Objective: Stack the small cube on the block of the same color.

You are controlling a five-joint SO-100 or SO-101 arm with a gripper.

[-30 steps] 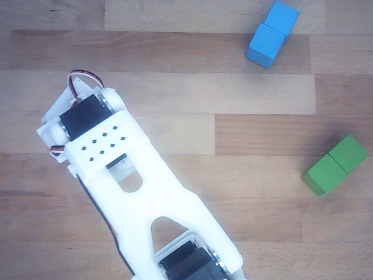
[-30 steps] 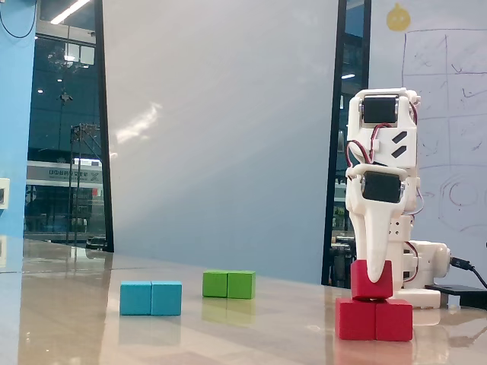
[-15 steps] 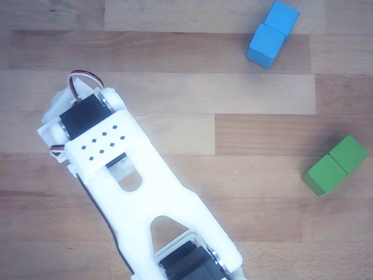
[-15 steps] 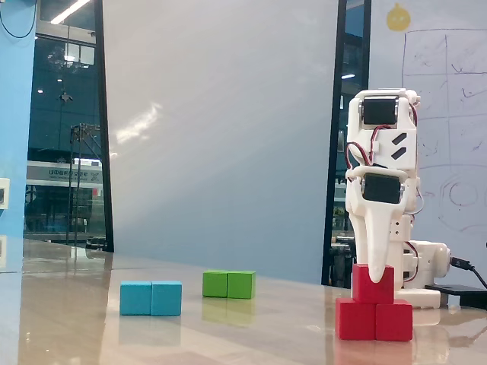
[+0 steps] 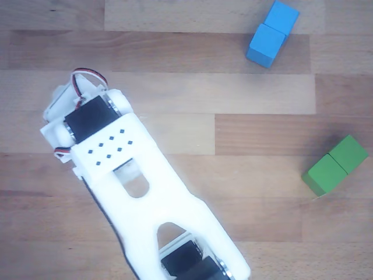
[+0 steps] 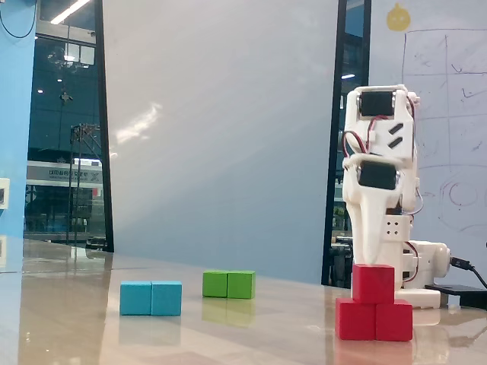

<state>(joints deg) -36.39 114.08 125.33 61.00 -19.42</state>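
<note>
red small cube (image 6: 373, 283) sits on the long red block (image 6: 374, 319). stacking looks done. white gripper (image 6: 370, 258) hangs just above; can't tell if its fingers are spread.

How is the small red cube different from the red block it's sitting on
In the fixed view, the small red cube is a single square piece, while the red block is about twice as long, with a seam across its middle like two cubes joined. The cube rests on top, roughly centred over that seam; the block lies flat on the table. The cube is nearer the gripper, which hangs just above it. Both share the same red colour and matte faces.
</note>
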